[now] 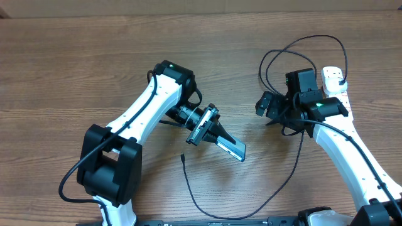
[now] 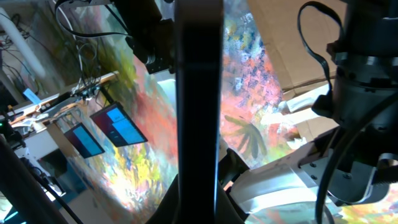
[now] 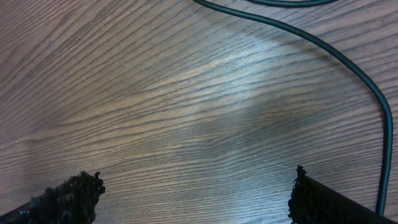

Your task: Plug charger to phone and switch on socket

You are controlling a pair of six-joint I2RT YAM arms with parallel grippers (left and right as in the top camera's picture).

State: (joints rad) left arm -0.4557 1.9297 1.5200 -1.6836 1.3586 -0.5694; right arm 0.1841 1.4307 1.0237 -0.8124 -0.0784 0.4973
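My left gripper is shut on the phone and holds it tilted above the table's middle. In the left wrist view the phone shows edge-on as a dark vertical slab between the fingers. The charger's thin black cable lies on the table with its connector tip just left of the phone. The cable loops round to the right and also crosses the right wrist view. My right gripper is open and empty above bare wood. The socket is mostly hidden behind the right arm.
The wooden table stretches to the left and back. The right arm covers the right side. A cardboard wall runs along the far edge.
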